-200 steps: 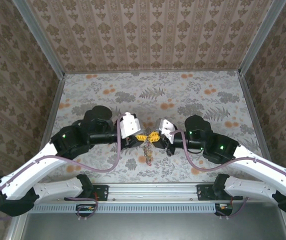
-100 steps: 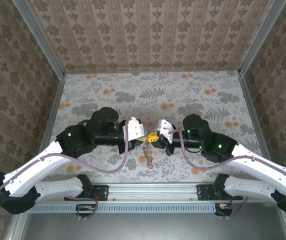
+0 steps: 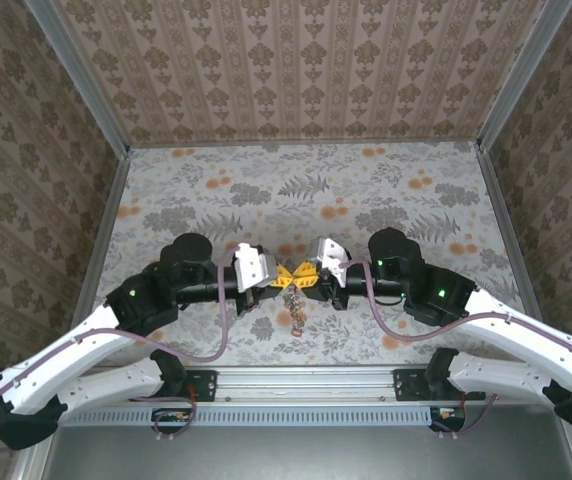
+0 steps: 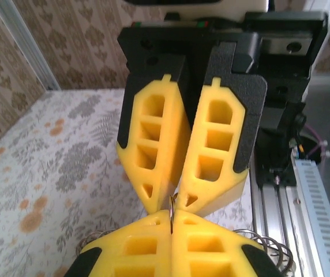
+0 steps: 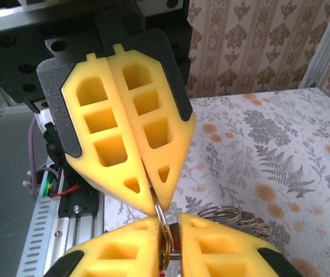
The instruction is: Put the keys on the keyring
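Observation:
My two grippers meet tip to tip above the near middle of the table. My left gripper (image 3: 284,277) (image 4: 172,214) is shut on a thin metal ring (image 4: 171,206) (image 5: 160,209), the top of the keyring. The rest of the keyring hangs below as a dark chain of links (image 3: 294,310), its silvery coils (image 5: 234,218) showing behind the fingers. My right gripper (image 3: 308,277) (image 5: 168,222) has its jaws a narrow gap apart. The ring runs through that gap beside a bit of red (image 5: 173,235), apparently the red key's head. The blue key is hidden.
The flower-print tablecloth (image 3: 366,190) stretches away behind the grippers. Patterned walls (image 3: 296,70) close in the back and both sides. The metal rail (image 3: 306,385) with both arm bases runs along the near edge.
The left arm swung slightly right, then back left and lower. Both grippers stayed tip to tip at the centre, with the chain still hanging below.

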Motion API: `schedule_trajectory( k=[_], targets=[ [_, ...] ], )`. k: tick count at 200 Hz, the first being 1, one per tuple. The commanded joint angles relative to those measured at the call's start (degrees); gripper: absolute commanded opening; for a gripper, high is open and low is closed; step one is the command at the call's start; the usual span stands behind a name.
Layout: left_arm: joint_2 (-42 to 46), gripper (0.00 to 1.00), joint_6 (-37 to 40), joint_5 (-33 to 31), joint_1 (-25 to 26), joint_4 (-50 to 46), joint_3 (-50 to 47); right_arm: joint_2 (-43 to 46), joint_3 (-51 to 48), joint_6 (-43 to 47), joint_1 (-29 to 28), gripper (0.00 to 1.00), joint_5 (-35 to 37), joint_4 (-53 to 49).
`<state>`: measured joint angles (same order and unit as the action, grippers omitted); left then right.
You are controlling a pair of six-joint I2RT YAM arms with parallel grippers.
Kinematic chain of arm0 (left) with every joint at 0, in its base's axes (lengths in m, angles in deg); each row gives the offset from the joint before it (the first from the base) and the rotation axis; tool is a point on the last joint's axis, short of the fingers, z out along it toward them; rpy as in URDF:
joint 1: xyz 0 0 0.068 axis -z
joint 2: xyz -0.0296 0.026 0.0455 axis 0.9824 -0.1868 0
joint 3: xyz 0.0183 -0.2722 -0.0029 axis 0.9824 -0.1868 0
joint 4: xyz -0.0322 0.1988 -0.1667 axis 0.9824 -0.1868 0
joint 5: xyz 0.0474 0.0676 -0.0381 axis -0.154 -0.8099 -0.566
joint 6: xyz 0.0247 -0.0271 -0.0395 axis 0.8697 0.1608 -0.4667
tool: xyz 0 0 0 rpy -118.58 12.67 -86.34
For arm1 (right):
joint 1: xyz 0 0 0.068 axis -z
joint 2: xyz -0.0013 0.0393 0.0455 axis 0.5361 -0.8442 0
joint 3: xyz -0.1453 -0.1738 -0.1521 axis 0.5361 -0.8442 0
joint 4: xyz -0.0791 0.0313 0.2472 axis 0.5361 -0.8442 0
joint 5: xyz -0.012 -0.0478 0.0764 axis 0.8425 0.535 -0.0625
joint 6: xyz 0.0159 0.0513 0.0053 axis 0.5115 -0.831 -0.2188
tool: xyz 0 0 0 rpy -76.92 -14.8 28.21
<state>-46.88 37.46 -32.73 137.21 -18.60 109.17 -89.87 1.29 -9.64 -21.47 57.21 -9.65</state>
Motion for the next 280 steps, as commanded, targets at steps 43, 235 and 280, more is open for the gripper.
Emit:
schedule_trajectory(
  k=[43, 235, 280],
  targets=[
    [4.6, 0.00, -7.6, 5.2, -2.9, 20.7, -4.1, 2.3, -2.6, -2.4, -0.2, 0.20, -2.0, 6.6],
    [2.9, 0.00, -16.2, 8.6, -5.3, 35.4, -10.1, 5.1, -5.2, -3.9, 0.6, 0.05, -3.1, 9.2],
    [1.1, 0.00, -6.5, 5.9, -3.2, 9.9, 0.5, 5.3, -3.6, -3.6, 1.3, 0.00, -1.4, 6.1]
  ],
)
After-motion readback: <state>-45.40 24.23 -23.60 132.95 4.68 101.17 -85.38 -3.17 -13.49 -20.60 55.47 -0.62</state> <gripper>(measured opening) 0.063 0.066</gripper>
